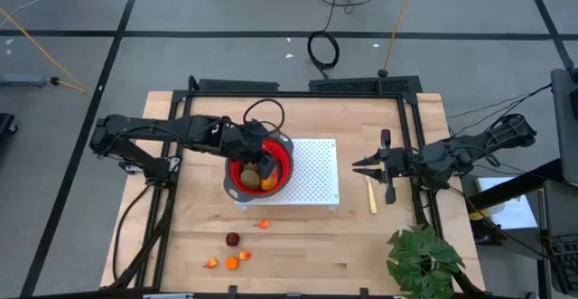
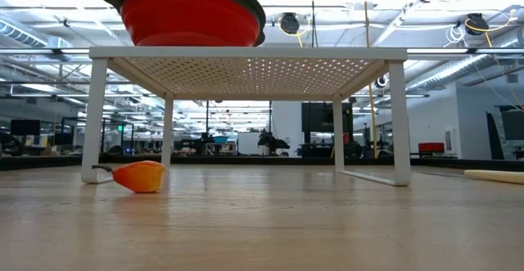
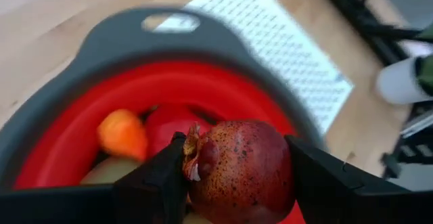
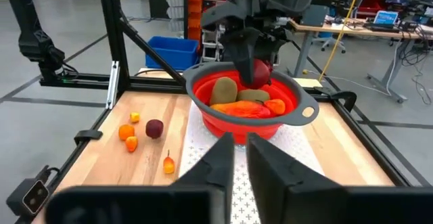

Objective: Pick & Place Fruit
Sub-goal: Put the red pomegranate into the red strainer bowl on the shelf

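A red bowl with a grey rim (image 1: 237, 178) stands on a white perforated rack (image 1: 316, 168). It holds the mango-like piece (image 4: 245, 107), two olive ovals (image 4: 224, 91) and an orange bit (image 3: 123, 133). My left gripper (image 1: 264, 165) is over the bowl, shut on a dark red ball (image 3: 240, 171). On the table near the front edge lie another dark red ball (image 1: 232, 238) and several orange bits (image 1: 231, 264). My right gripper (image 1: 358, 165) waits right of the rack with its fingers almost together. My left gripper pinches the dark red ball (image 3: 203, 176) between its two fingers, one finger (image 3: 159, 176) on each opposite side. It comes from above, pointing down into the bowl. The ball is lifted clear, just over the fruit in the bowl (image 4: 260, 70).
A yellow-handled knife (image 1: 371, 196) lies right of the rack, close under my right gripper. A green leafy plant (image 1: 423, 261) stands at the table's near right corner. One orange bit (image 2: 141, 175) lies on the table just in front of the rack's leg.
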Robot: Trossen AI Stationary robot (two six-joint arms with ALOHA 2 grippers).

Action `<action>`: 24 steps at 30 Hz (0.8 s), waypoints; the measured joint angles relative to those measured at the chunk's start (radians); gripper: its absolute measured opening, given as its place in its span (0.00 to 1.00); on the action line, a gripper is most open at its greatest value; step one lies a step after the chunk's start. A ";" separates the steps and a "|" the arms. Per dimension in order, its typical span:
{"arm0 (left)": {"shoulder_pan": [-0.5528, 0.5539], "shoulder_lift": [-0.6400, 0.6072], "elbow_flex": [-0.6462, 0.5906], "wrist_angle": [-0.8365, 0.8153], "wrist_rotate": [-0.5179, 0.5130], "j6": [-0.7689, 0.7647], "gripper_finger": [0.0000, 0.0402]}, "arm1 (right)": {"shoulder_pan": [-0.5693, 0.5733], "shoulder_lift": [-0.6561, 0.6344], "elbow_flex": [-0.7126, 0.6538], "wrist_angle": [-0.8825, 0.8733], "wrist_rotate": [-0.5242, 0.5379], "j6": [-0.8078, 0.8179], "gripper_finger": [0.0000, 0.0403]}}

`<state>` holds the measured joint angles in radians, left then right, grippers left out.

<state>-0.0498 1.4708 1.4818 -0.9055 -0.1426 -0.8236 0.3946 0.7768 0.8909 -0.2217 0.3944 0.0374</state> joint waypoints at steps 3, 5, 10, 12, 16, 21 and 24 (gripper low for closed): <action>0.000 0.000 0.000 -0.028 -0.019 -0.015 0.52 | 0.000 -0.009 0.000 -0.001 -0.009 -0.004 0.03; 0.000 0.000 0.000 -0.027 -0.024 -0.016 0.52 | 0.000 -0.016 0.000 -0.002 -0.011 -0.011 0.01; -0.008 0.000 0.000 -0.015 -0.058 0.049 0.52 | 0.000 -0.016 0.000 -0.002 -0.008 -0.022 0.02; -0.015 0.000 0.000 -0.025 -0.099 0.081 0.52 | 0.000 -0.016 0.000 -0.001 -0.008 -0.022 0.02; -0.019 0.000 0.000 -0.092 -0.123 0.048 0.52 | 0.000 -0.016 0.000 -0.002 -0.008 -0.019 0.00; -0.020 0.000 0.000 -0.244 -0.121 -0.063 0.52 | 0.000 -0.016 0.000 -0.002 -0.008 -0.012 0.00; -0.021 0.000 0.000 -0.286 -0.121 -0.117 0.52 | 0.000 -0.016 0.000 -0.001 -0.007 -0.014 0.00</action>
<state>-0.0711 1.4708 1.4819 -1.1919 -0.2633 -0.9402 0.3946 0.7612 0.8909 -0.2230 0.3870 0.0239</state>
